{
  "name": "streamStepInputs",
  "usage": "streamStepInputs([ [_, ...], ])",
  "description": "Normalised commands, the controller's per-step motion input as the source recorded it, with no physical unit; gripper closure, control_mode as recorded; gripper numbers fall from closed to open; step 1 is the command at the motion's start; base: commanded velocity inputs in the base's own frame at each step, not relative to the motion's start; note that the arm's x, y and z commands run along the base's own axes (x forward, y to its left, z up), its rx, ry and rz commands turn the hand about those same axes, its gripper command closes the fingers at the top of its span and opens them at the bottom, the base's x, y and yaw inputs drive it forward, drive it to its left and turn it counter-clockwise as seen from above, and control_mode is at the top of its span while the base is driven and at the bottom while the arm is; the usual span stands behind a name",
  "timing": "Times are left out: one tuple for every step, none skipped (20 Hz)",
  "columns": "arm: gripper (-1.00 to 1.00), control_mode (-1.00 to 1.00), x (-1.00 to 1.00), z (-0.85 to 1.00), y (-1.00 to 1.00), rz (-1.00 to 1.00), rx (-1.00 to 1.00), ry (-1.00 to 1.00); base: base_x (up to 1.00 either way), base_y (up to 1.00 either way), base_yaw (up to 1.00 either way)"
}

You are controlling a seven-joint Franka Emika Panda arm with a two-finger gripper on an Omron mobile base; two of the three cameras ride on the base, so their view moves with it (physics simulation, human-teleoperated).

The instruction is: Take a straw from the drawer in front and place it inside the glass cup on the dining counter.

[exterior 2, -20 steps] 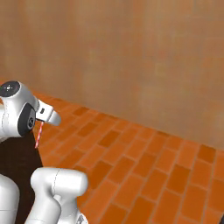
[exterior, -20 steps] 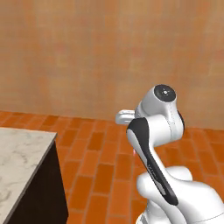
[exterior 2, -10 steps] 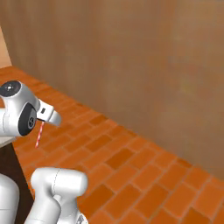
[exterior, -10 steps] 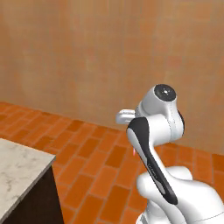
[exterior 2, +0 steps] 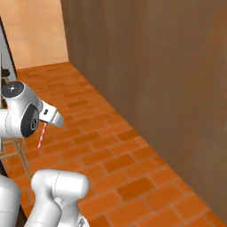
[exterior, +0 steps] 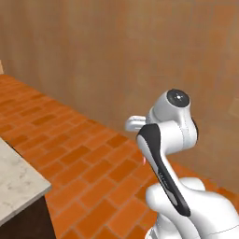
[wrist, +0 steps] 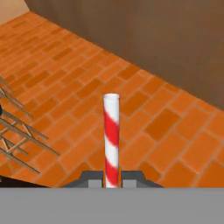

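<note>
A red-and-white striped straw (wrist: 111, 131) hangs down from between my two finger tips, and my gripper (wrist: 111, 177) is shut on its upper end. From the right base view the straw (exterior 2: 41, 135) hangs slanted below the white hand (exterior 2: 51, 116), above the brick floor. A corner of the beige marble dining counter (exterior: 18, 186) on its dark base lies at the lower left of the left base view, well apart from the arm. The drawer and the glass cup are out of view.
An orange brick floor (exterior 2: 111, 146) runs ahead to a tall brown wall (exterior 2: 168, 80). Thin wooden chair or stool legs (wrist: 17, 135) stand at the left of the hand view and low at the left (exterior 2: 15, 153) beside the arm.
The whole picture has shifted, so the base has moved and turned: the counter slid towards the left edge and the brown wall came closer. The straw stays gripped as before.
</note>
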Motion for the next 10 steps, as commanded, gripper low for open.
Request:
streamStepInputs([
  [1.0,1.0,0.0,0.0,0.0,0.0,0.0,0.0,0.89,-0.31,0.66],
  [1.0,1.0,0.0,0.0,0.0,0.0,0.0,0.0,0.89,-0.31,0.66],
  [1.0,1.0,0.0,0.0,0.0,0.0,0.0,0.0,0.89,-0.31,0.66],
  [1.0,1.0,0.0,0.0,0.0,0.0,0.0,0.0,0.88,-0.32,0.66],
  [1.0,1.0,0.0,0.0,0.0,0.0,0.0,0.0,0.86,-0.32,0.66],
  [1.0,1.0,0.0,0.0,0.0,0.0,0.0,0.0,0.86,-0.32,0.66],
  [1.0,1.0,0.0,0.0,0.0,0.0,0.0,0.0,0.85,-0.34,0.66],
  [1.0,1.0,0.0,0.0,0.0,0.0,0.0,0.0,0.84,-0.34,0.66],
  [1.0,1.0,0.0,0.0,0.0,0.0,0.0,0.0,0.83,-0.34,0.66],
  [1.0,1.0,0.0,0.0,0.0,0.0,0.0,0.0,0.8,-0.38,0.66],
])
